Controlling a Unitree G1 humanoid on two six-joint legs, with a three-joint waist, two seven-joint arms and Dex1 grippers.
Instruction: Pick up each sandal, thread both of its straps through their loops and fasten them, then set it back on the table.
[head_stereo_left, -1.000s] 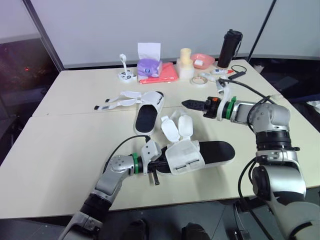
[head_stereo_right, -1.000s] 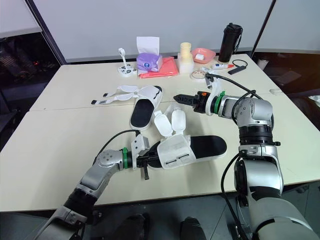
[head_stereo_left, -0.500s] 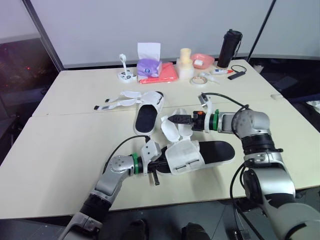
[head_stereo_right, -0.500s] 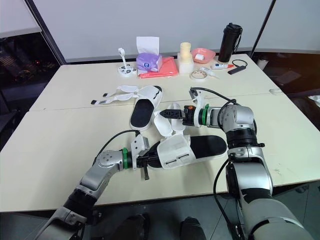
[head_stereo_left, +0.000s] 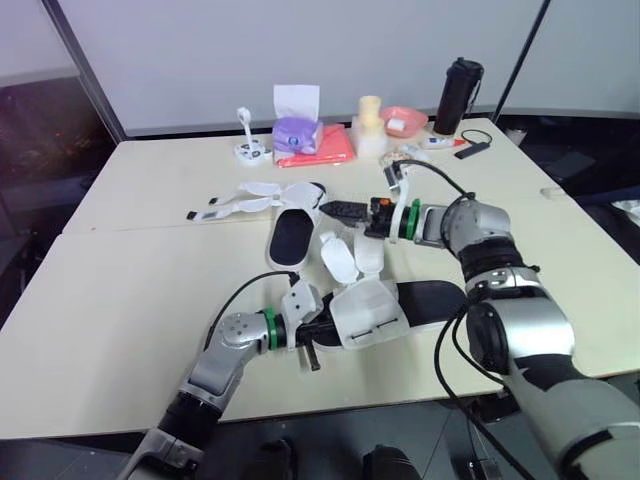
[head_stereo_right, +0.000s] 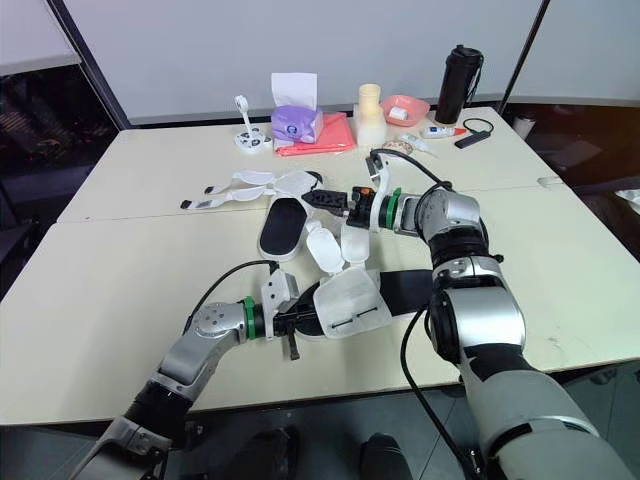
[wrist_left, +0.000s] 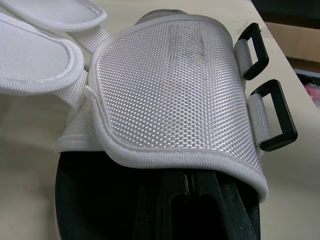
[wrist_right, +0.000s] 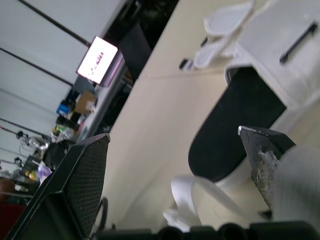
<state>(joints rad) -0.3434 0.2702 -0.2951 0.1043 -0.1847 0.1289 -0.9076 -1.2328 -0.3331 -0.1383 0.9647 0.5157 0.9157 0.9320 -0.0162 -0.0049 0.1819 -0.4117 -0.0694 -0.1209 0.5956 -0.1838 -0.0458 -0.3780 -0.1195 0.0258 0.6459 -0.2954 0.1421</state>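
Near sandal (head_stereo_left: 430, 300): head view, flat on the table (head_stereo_left: 120, 300), both straps (head_stereo_left: 355, 255) loose and flipped away from it.
Left gripper (head_stereo_left: 312, 335): at the near sandal's strapped end; whether it grips cannot be told.
Right gripper (head_stereo_left: 335, 210): beyond the near sandal, just beside the second sandal (head_stereo_left: 293, 235).
Loops (wrist_left: 272, 117): left wrist view, both unthreaded, on the near sandal's flap (wrist_left: 170, 95).
Right fingers (wrist_right: 75, 185): right wrist view, spread wide, gripping nothing.

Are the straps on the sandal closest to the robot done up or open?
Open. Both white straps splay away from the sandal, and its two black loops have nothing through them.
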